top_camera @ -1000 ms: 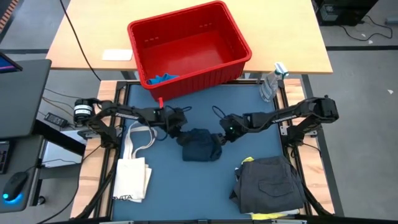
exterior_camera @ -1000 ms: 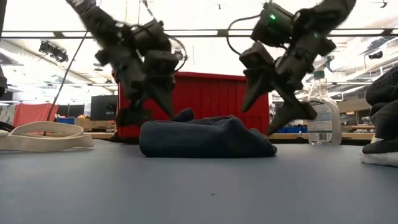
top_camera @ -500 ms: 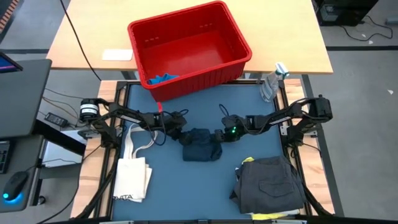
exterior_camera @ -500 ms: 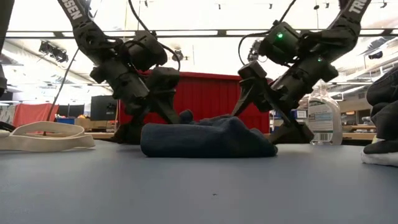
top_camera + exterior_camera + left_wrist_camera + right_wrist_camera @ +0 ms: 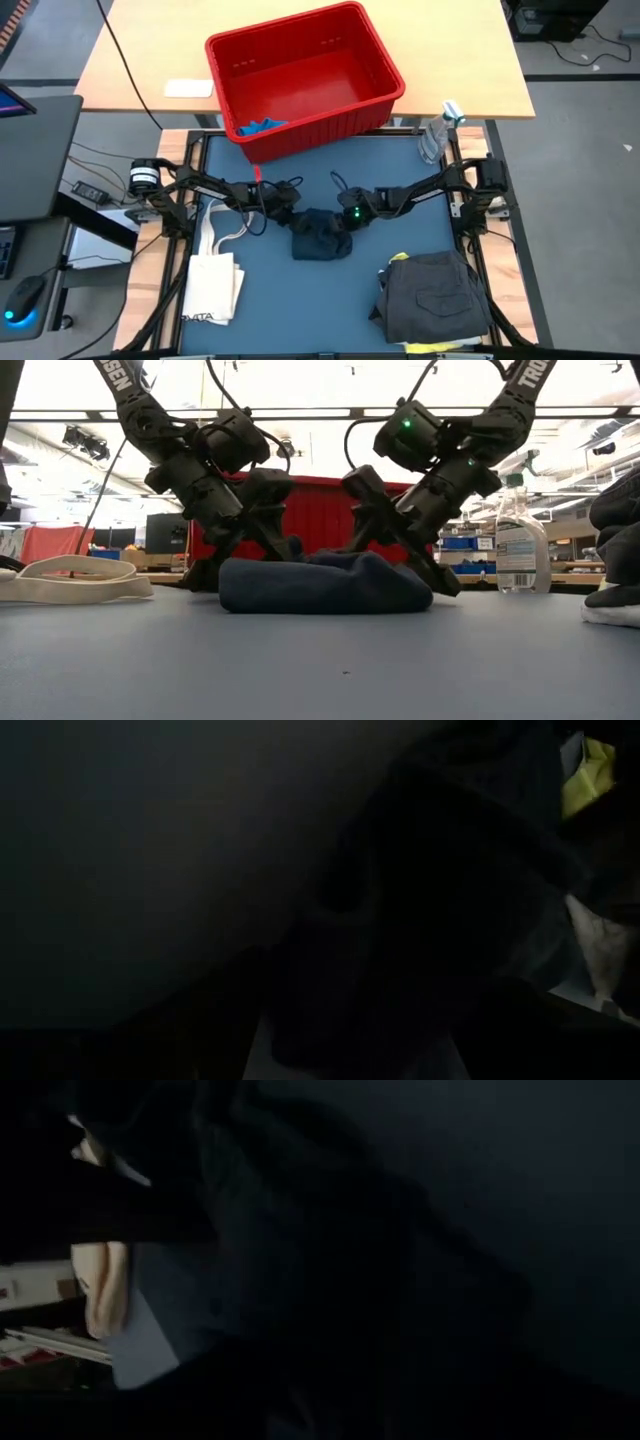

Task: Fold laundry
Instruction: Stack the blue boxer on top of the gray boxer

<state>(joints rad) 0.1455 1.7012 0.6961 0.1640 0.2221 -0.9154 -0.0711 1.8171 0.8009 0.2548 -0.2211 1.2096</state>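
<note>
Left gripper [image 5: 245,550], fingers spread, straddles the far-left edge of the navy garment [image 5: 321,234] at mid-table. Right gripper [image 5: 395,555] bears on its right edge; its fingers are part open; whether they are closing cannot be told. The cloth looks soft and light: take hold at 2 edge corners.

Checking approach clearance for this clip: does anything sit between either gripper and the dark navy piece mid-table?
Nothing visible does. The left gripper and right gripper are both down at the dark navy piece, one at each end of it, with no other object between. The tote bag and grey garment lie off to the sides.
</note>
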